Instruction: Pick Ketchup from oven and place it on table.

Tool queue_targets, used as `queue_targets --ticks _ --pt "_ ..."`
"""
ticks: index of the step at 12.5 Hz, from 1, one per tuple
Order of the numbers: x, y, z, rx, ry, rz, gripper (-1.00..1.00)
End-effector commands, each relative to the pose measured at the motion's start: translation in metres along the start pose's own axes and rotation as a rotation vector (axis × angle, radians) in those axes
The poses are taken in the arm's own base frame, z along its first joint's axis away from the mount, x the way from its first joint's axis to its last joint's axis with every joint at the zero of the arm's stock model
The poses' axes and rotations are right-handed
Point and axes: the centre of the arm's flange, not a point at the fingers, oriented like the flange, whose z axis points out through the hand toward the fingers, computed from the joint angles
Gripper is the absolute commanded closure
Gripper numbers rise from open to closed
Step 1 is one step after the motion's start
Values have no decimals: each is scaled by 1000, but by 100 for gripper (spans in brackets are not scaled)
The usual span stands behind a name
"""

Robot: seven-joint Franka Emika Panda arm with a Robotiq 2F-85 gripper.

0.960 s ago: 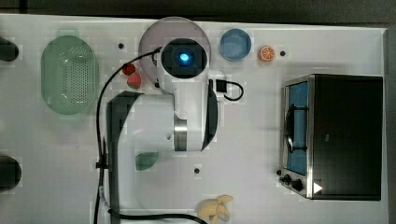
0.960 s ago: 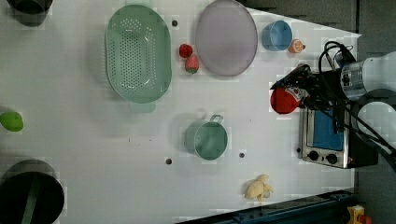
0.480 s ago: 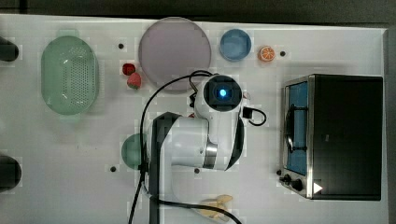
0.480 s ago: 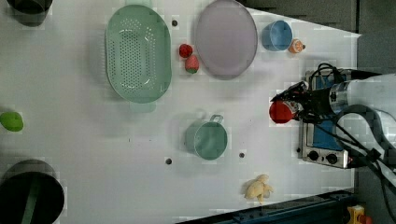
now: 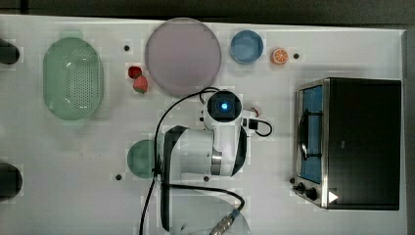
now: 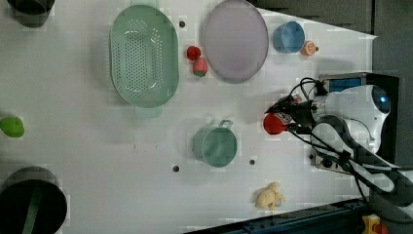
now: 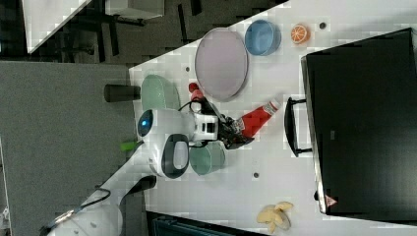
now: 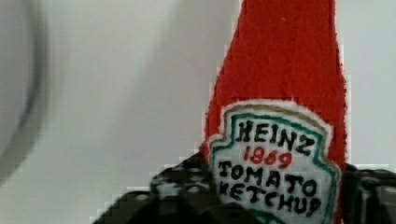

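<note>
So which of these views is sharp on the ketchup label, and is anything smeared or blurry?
In the wrist view the Ketchup label reads sharply, while the grey curved edge beside it is smeared and out of focus. In the right view the bottle in the tool looks soft and blocky, with the label unreadable.

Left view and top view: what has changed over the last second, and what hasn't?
The gripper, shut on the Ketchup, carried it lower in the left view, from level with the oven top to about level with the green mug. In the top view the arm swung rightward and down. The grip held. The oven, mug, strawberries and plate did not move.
</note>
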Motion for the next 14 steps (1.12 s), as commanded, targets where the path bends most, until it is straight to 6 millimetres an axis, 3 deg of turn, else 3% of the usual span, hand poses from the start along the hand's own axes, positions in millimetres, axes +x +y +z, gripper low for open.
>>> queue_targets --ticks 1,3,6,8,10,13,14 --pt "18 -2 -33 88 71 53 -100" --pt "19 -4 -70 139 88 101 -100" --pt "18 -4 -167 220 97 145 -100" --pt "12 5 -265 260 88 131 -100" --pt "5 20 -343 286 102 116 -100" --pt "-2 38 -397 174 96 128 -100" --pt "-7 43 -404 139 69 127 -100"
